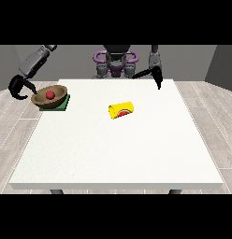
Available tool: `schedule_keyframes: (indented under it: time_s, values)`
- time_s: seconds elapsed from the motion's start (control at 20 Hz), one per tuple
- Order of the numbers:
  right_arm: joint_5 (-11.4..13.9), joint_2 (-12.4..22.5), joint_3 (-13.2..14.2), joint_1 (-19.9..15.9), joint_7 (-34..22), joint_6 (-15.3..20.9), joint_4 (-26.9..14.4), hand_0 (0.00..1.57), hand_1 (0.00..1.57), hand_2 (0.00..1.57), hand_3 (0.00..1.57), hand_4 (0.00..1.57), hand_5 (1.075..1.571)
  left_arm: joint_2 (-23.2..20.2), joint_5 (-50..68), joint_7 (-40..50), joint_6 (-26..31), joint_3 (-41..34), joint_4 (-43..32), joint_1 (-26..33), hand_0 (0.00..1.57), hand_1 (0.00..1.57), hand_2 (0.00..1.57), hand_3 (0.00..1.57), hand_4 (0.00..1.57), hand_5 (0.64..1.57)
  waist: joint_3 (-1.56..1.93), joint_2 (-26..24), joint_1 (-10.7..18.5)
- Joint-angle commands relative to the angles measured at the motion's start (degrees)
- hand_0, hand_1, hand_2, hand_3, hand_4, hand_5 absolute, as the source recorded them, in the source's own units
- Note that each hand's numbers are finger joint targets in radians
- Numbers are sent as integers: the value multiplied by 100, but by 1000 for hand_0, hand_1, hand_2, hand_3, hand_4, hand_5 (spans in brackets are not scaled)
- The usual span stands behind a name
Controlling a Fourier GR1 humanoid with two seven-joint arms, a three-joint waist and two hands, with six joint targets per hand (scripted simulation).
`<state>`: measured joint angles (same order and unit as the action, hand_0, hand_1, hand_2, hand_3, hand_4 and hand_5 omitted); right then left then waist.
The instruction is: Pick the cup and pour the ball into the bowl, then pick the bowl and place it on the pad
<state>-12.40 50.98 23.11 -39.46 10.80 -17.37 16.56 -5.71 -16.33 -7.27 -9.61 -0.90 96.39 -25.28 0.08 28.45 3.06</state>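
Robot hand at the view's left hangs just beside the far-left bowl, fingers curled and apparently holding nothing, though contact with the rim is hard to judge; the robot hand at the view's right hovers over the tabletop's far edge, fingers straight. By the look of it, the task is nearly done: the red ball sits in the bowl, which rests on the green pad. The yellow cup lies on its side mid-tabletop, long axis left-right, mouth towards the near left.
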Motion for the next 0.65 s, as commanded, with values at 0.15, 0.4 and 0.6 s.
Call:
schedule_keyframes:
  time_s: [0.15, 0.4, 0.6]
  values:
    - [72, 180, 25, -82, -1, 151, -108, 0, 0, 375, 209, 0, 1481, -133, 126, 360, 226, 0, 640, 260, 0, 0, 0, 0, 0, 1566, 3, -81, 81]
    - [79, 322, -19, -296, -407, -27, -38, 0, 0, 255, 56, 0, 1493, 151, -126, 439, 6, 260, 522, 392, 0, 0, 0, 0, 0, 1569, -1, -375, 6]
    - [-250, 1063, 214, -631, -1131, -899, 39, 0, 0, 189, 288, 0, 1503, 101, 23, 210, 92, 94, -87, 428, 0, 0, 0, 0, 0, 1569, -14, -817, -124]
